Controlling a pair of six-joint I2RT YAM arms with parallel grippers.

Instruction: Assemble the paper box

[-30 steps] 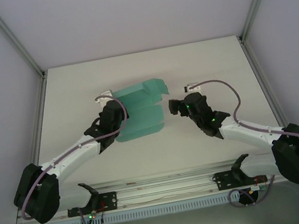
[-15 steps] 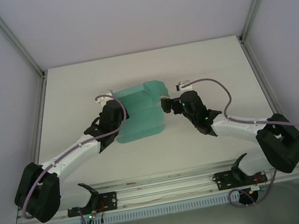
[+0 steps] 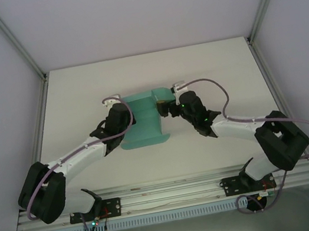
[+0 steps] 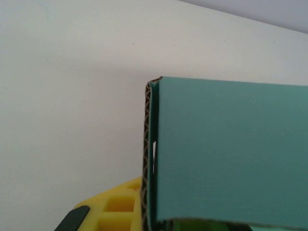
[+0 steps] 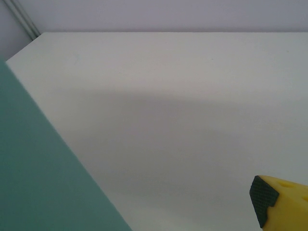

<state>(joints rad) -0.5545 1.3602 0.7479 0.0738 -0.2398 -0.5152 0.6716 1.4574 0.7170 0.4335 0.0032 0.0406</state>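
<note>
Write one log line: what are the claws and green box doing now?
left claw: shut on paper box | right claw: open, beside box | box: partly folded

One box (image 3: 144, 126) is counted on one table (image 3: 216, 59). Two arms are counted: a left arm (image 3: 78, 159) at 9 o'clock of the box and a right arm (image 3: 237, 128) at 3 o'clock. Two grippers are counted: the left gripper (image 3: 127, 117) and the right gripper (image 3: 165, 109). Two cables (image 3: 222, 94) are counted, one per arm.
</note>
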